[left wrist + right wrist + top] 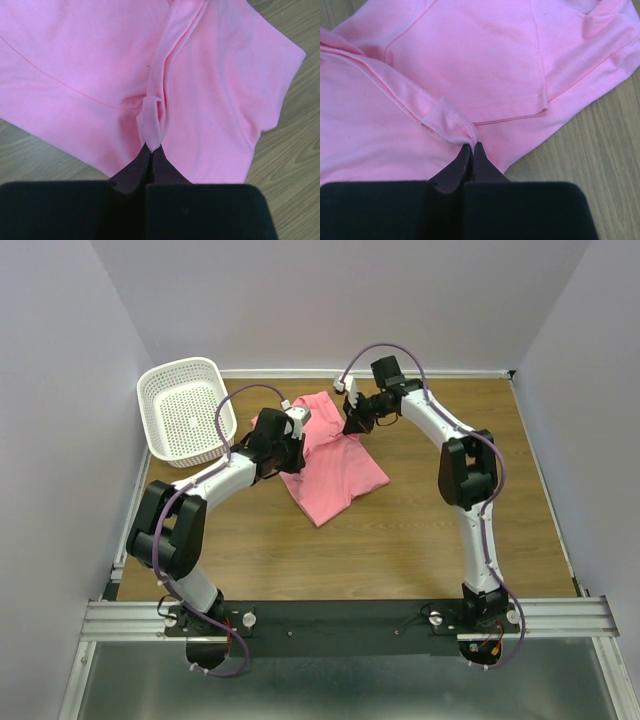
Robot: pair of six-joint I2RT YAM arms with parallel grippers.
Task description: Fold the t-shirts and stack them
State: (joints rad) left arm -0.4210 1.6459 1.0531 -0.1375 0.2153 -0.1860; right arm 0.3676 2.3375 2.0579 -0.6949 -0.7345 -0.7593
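The pink t-shirt (335, 465) lies crumpled on the wooden table near the middle back, partly lifted between both arms. My left gripper (283, 445) is shut on a pinched fold of its cloth (150, 120), at the shirt's left side. My right gripper (353, 423) is shut on a hemmed edge of the shirt (447, 122) at its back right. The shirt fills most of both wrist views, with a sleeve showing at the right in the left wrist view (260, 75).
A white perforated basket (186, 408) stands tilted at the back left, close to the left arm. Walls close in the table at the back and both sides. Bare wood lies in front of the shirt (350, 550).
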